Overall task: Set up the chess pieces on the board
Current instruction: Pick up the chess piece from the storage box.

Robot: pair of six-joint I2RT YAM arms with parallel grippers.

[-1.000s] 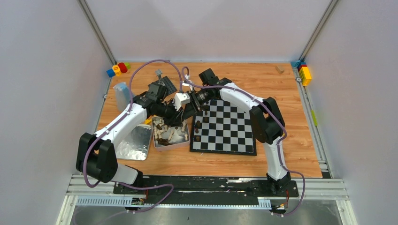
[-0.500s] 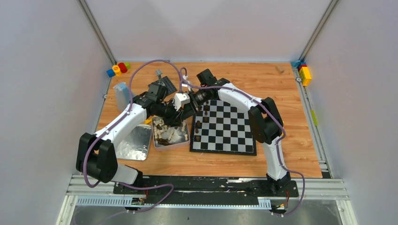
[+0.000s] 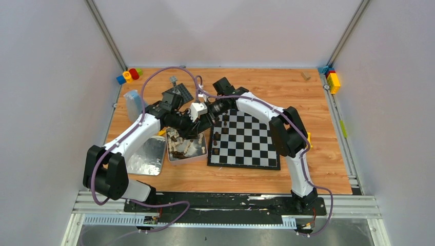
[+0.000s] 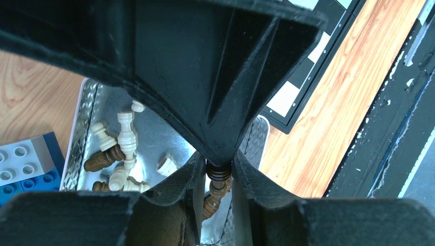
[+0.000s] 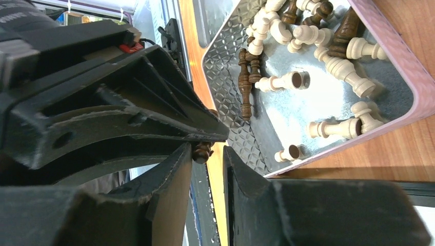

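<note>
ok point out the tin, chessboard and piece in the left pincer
metal tin (image 3: 188,161), top external view, near rim
chessboard (image 3: 251,146), top external view, bare middle squares
dark brown chess piece (image 4: 218,174), left wrist view, ringed collar

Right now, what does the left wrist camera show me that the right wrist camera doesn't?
Only left wrist: a blue and grey toy brick, and the left gripper shut on a dark brown chess piece. Only right wrist: the right gripper with jaws apart either side of that piece's end, plus most of the floor of the shiny embossed metal tin. Both: part of the black-and-silver checked chessboard, the held piece, that tin, loose cream and brown chess pieces in it, the wooden table.
</note>
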